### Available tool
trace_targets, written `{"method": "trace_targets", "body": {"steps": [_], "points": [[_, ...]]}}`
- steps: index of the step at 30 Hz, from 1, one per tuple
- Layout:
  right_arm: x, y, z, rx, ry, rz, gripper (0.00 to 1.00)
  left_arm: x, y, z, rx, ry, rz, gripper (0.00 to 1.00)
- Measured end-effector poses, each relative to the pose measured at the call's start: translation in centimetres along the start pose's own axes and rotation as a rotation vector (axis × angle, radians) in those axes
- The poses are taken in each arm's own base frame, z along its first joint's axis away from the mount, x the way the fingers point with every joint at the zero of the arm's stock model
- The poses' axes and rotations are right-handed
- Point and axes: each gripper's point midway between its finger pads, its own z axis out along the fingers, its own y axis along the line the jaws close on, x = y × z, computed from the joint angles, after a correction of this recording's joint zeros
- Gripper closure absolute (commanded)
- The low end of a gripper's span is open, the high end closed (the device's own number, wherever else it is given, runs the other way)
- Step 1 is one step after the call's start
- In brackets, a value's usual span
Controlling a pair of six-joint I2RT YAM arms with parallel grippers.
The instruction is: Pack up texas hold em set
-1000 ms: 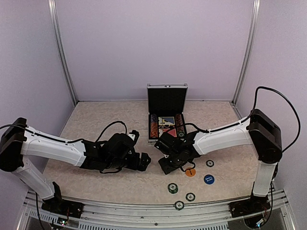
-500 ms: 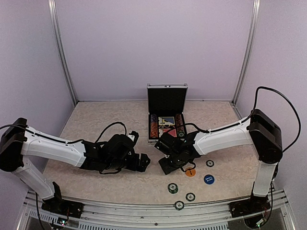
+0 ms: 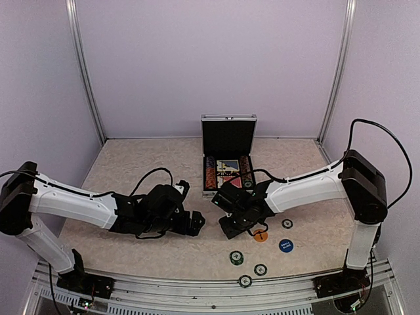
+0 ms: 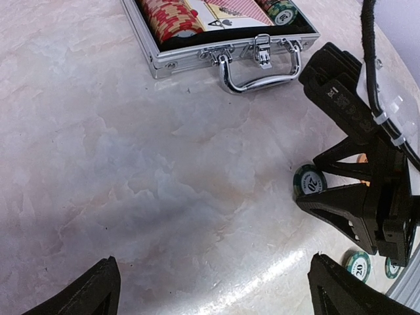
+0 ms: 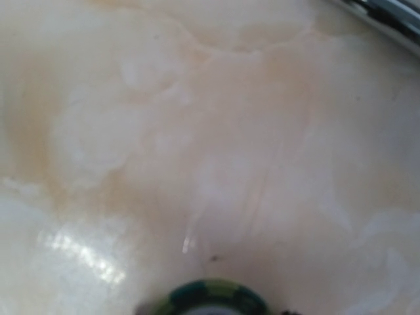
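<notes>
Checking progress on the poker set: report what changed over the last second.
Almost nothing. The left gripper held still, open; the right gripper hardly moved, low at a green chip. Nothing taken or released. The case and loose chips stayed put.

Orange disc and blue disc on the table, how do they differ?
The orange disc is orange; the blue disc is blue with white print. The orange disc lies right beside the right arm; the blue disc lies clear of it, nearer the front. Both are round, flat on the table, outside the case.
</notes>
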Motion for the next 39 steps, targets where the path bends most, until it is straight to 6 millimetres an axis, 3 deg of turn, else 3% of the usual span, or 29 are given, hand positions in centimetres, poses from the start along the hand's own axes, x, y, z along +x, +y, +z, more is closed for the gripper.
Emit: {"method": "trace_targets", "body": {"steps": [10,17,23,39], "points": [[0.4,0.1,-0.4,0.006,0.01,-0.012,0.54,0.1,0.0,0.0,0.0,0.0,-0.001,0.01],[0.4,0.5,-2.5,0.013,0.004,-0.05,0.54,0.2,0.1,0.0,-0.001,0.002,-0.001,0.01],[0.2,1.7,-3.8,0.001,-0.02,-0.075,0.44,0.4,0.3,0.1,-0.004,0.006,-0.002,0.01],[1.0,0.2,-1.8,0.031,0.022,-0.043,0.41,0.3,0.2,0.1,0.005,-0.005,-0.007,0.01]]}}
